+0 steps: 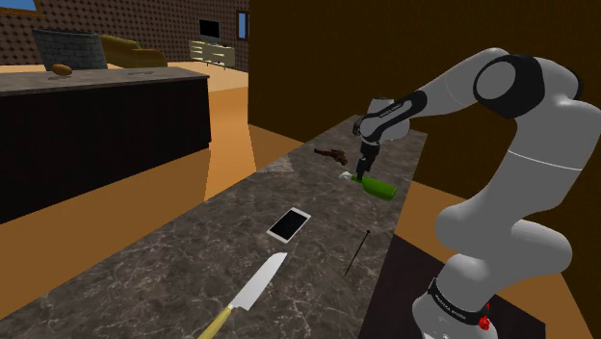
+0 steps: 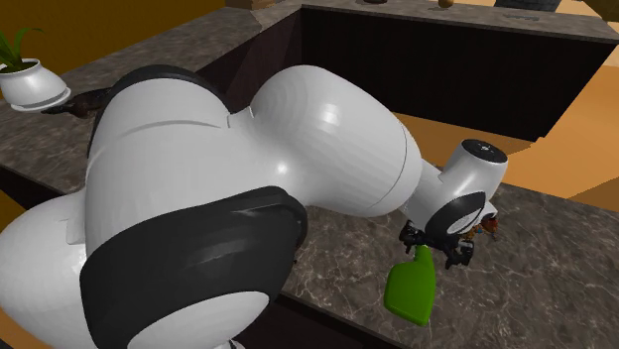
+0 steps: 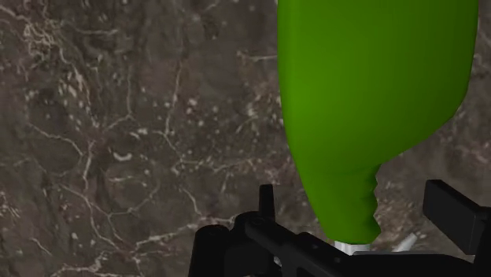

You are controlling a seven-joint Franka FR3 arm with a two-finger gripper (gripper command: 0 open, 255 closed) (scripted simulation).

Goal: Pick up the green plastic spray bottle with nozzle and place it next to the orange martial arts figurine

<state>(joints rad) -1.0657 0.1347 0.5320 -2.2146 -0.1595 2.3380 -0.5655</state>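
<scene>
A long dark marbled surface [image 1: 173,260] runs beside a brown wall [image 1: 318,58] — there the green spray bottle [image 1: 380,187] lies, the fingers [image 3: 455,211] apart astride its neck, not touching.

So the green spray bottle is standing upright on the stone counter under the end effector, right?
Not upright. The green spray bottle lies on its side on the stone counter under the end effector. The shoulder view shows it.
</scene>
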